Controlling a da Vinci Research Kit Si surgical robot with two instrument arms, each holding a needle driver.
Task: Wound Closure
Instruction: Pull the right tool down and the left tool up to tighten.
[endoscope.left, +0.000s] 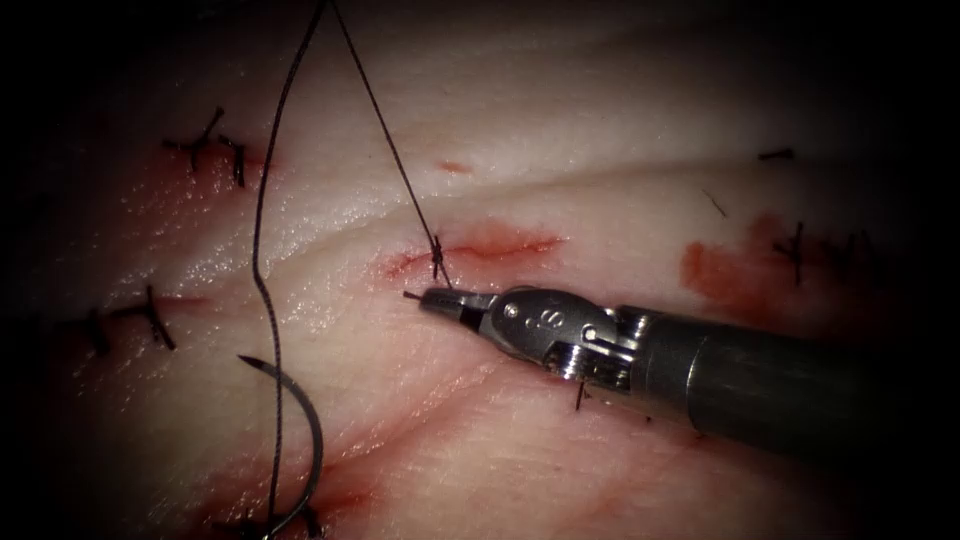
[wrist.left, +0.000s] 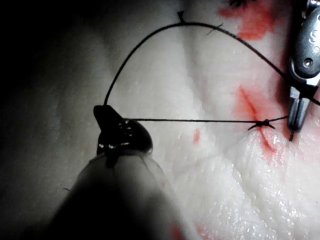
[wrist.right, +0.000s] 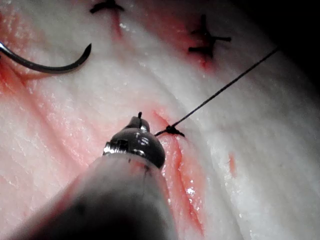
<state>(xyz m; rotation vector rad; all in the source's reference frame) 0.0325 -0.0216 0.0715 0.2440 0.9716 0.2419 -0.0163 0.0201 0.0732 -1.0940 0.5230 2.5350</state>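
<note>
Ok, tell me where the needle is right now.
In the endoscope view the needle lies free on the tissue, lower left of the knot, beside the long thread, held by neither tool.

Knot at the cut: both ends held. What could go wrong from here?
1. The right tool holds only a short thread tail beside the knot; it could slip out under tension.
2. The thread runs taut from knot to left tool; more pull might tear the tissue at the cut.
3. The needle lies free left of the cut, slack thread crossing it; that could snag.
</note>
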